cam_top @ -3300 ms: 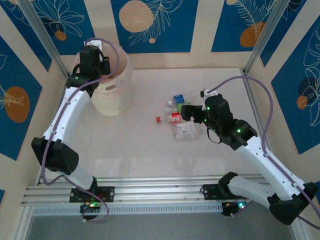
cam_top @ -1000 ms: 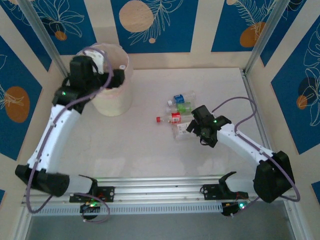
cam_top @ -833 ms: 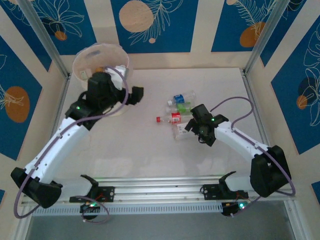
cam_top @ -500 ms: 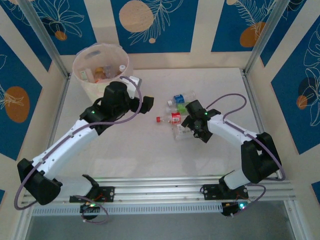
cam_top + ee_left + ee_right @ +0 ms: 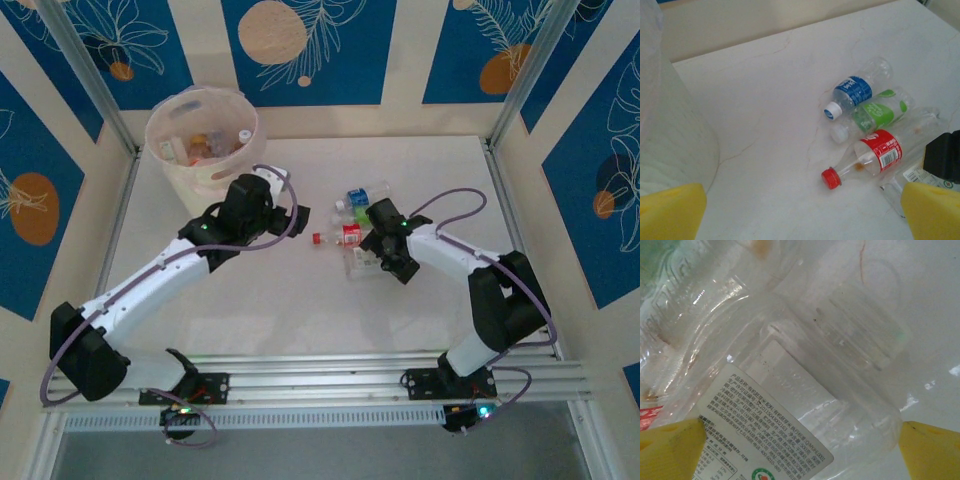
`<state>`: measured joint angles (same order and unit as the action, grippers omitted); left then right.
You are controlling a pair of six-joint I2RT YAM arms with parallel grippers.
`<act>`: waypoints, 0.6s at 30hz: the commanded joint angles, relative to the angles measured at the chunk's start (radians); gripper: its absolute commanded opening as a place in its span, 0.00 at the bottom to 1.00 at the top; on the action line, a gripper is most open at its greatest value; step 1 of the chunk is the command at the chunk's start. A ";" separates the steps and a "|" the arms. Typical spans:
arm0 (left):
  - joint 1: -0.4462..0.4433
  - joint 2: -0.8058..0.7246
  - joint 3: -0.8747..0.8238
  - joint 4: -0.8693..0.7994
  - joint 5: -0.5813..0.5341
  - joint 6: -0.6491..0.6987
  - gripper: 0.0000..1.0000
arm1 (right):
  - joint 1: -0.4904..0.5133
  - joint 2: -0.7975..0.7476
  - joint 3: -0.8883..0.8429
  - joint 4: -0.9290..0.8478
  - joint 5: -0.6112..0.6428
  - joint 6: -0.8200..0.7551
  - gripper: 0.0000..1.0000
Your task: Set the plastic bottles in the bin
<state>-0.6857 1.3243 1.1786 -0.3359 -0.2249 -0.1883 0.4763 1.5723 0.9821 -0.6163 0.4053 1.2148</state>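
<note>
Several plastic bottles lie in a cluster mid-table: a blue-labelled one (image 5: 362, 195) (image 5: 852, 90), a green-labelled one (image 5: 368, 212) (image 5: 877, 111), a red-labelled one (image 5: 346, 236) (image 5: 880, 152) with a red cap (image 5: 830, 178), and a clear one with a white label (image 5: 366, 264) (image 5: 790, 405). My right gripper (image 5: 376, 254) (image 5: 800, 452) is low over the clear bottle, open, one yellow fingertip (image 5: 670, 450) on each side of it. My left gripper (image 5: 297, 214) (image 5: 802, 215) hangs open and empty just left of the red cap. The bin (image 5: 200, 135) stands at the back left with bottles inside.
The bin's pale wall (image 5: 670, 135) stands close on the left in the left wrist view. Metal frame posts (image 5: 515, 85) and patterned walls close off the back and sides. The two grippers are a short distance apart across the bottle cluster.
My left arm has swung from the bin down and right to the bottle cluster. The right gripper has come down onto the clear bottle. The left gripper has opened wide; the right stays open.
</note>
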 commanded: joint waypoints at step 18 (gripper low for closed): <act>-0.128 0.161 -0.038 0.120 -0.008 0.057 0.95 | -0.172 -0.031 -0.108 -0.056 -0.136 -0.374 1.00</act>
<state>-0.7918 1.4696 1.1511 -0.2687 -0.2512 -0.1627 0.3431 1.5463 0.9260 -0.5243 0.2634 0.9394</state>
